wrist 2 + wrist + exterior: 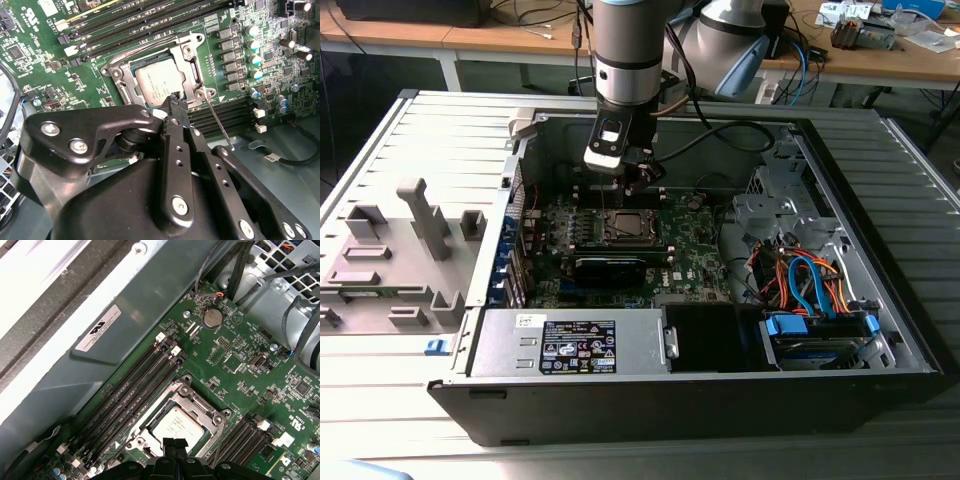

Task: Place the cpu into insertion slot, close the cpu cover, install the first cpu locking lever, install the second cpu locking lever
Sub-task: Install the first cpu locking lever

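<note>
At the exterior view's centre, the gripper point(638, 188), jaws clenched on nothing, hangs directly over the seated cpu point(626, 227)

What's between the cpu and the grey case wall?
Long black slots, lying side by side, fill the stretch from the cpu to the wall in the first wrist view.

I am holding my gripper point(177, 101), fingertips pressed together, at the edge of the cpu point(161, 82), which is lying framed by the cover point(128, 80). A thin lever point(220, 122) is sticking out just beside.
</note>
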Available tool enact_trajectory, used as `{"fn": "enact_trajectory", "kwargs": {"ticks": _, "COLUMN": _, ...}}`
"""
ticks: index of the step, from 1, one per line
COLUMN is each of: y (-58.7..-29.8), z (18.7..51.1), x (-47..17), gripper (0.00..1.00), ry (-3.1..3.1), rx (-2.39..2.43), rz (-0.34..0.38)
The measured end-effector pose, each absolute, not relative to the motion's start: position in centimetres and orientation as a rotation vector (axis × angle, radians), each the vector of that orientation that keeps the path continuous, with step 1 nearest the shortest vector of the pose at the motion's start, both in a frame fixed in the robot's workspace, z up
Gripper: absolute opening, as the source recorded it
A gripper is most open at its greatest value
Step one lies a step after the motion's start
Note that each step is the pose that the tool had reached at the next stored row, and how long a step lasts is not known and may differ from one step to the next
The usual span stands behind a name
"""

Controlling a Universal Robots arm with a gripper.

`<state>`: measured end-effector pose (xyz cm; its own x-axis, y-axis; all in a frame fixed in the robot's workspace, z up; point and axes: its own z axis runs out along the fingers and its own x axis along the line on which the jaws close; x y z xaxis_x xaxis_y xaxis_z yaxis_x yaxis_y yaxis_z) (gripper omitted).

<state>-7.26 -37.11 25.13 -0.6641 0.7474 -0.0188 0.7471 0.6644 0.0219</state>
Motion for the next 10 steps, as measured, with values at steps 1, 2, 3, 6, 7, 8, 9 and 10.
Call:
{"fn": "enact_trajectory", "kwargs": {"ticks": 1, "y": -37.11, "z": 25.13, "x": -7.26, "gripper": 0.11, "ry": 2.843, "rx": 1.275, "rz": 0.019}}
{"fn": "enact_trajectory", "kwargs": {"ticks": 2, "y": -37.11, "z": 25.13, "x": -7.26, "gripper": 0.11, "ry": 2.843, "rx": 1.274, "rz": 0.019}}
{"fn": "enact_trajectory", "kwargs": {"ticks": 3, "y": -37.11, "z": 25.13, "x": -7.26, "gripper": 0.11, "ry": 2.844, "rx": 1.273, "rz": 0.019}}
{"fn": "enact_trajectory", "kwargs": {"ticks": 6, "y": -37.11, "z": 25.13, "x": -7.26, "gripper": 0.11, "ry": 2.846, "rx": 1.268, "rz": 0.019}}
{"fn": "enact_trajectory", "kwargs": {"ticks": 7, "y": -37.11, "z": 25.13, "x": -7.26, "gripper": 0.11, "ry": 2.846, "rx": 1.267, "rz": 0.019}}
{"fn": "enact_trajectory", "kwargs": {"ticks": 8, "y": -37.11, "z": 25.14, "x": -7.26, "gripper": 0.11, "ry": 2.846, "rx": 1.266, "rz": 0.019}}
{"fn": "enact_trajectory", "kwargs": {"ticks": 9, "y": -37.11, "z": 25.14, "x": -7.26, "gripper": 0.11, "ry": 2.847, "rx": 1.265, "rz": 0.019}}
{"fn": "enact_trajectory", "kwargs": {"ticks": 10, "y": -37.11, "z": 25.14, "x": -7.26, "gripper": 0.11, "ry": 2.847, "rx": 1.264, "rz": 0.019}}
